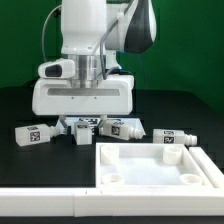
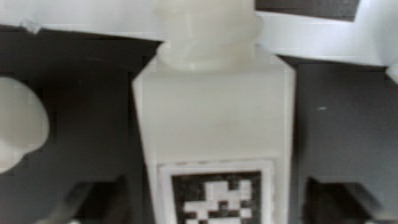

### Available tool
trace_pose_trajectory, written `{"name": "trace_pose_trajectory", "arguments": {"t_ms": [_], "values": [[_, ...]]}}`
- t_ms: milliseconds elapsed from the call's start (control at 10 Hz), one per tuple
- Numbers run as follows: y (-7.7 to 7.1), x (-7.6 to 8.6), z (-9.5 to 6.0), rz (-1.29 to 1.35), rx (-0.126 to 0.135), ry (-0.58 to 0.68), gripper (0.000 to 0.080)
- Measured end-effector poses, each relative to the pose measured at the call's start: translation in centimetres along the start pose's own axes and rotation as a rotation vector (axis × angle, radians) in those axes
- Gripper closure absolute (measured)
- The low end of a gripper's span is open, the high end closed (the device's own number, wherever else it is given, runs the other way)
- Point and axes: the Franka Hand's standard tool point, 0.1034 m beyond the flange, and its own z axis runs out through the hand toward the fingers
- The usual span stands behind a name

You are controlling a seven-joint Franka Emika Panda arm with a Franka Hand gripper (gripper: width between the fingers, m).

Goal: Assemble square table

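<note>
The square table's white top, with a raised rim and round corner sockets, lies at the front on the exterior view's right. Several stubby white tagged legs lie in a row behind it. One leg lies on the black table directly under my gripper. The jaws stand open on either side of this leg, with a dark gap between each finger and the leg. The leg's tag faces the wrist camera and its narrower peg end points away.
Other legs lie at the exterior view's left, at the middle and at the right. A long plain white rail runs along the front left. A rounded white part shows beside the leg in the wrist view.
</note>
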Motion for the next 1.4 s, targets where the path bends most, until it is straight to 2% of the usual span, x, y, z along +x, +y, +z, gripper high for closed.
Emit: {"name": "trace_pose_trajectory", "arguments": {"t_ms": [100, 200, 300, 400, 700, 900, 1000, 1100, 1200, 1300, 1400], "values": [[-1.0, 0.7, -1.8, 0.083, 0.036, -0.039, 0.0211], [-3.0, 2.2, -3.6, 0.173, 0.064, -0.078, 0.0156], [-4.8, 3.8, -4.6, 0.28, 0.063, -0.101, 0.0156], [-5.4, 5.8, -5.6, 0.25, 0.067, -0.069, 0.0151], [-5.5, 5.5, -5.2, 0.377, 0.066, -0.076, 0.0151], [-7.5, 6.4, -4.9, 0.708, 0.071, -0.102, 0.0151], [-9.1, 5.7, -3.6, 0.884, 0.075, -0.119, 0.0151], [-10.5, 6.2, -3.6, 1.033, 0.083, -0.128, 0.0151], [-11.2, 6.5, -3.7, 1.126, 0.086, -0.134, 0.0151], [-11.8, 6.2, -3.6, 1.185, 0.077, -0.152, 0.0151], [-11.8, 6.2, -3.6, 1.237, 0.081, -0.157, 0.0151]]}}
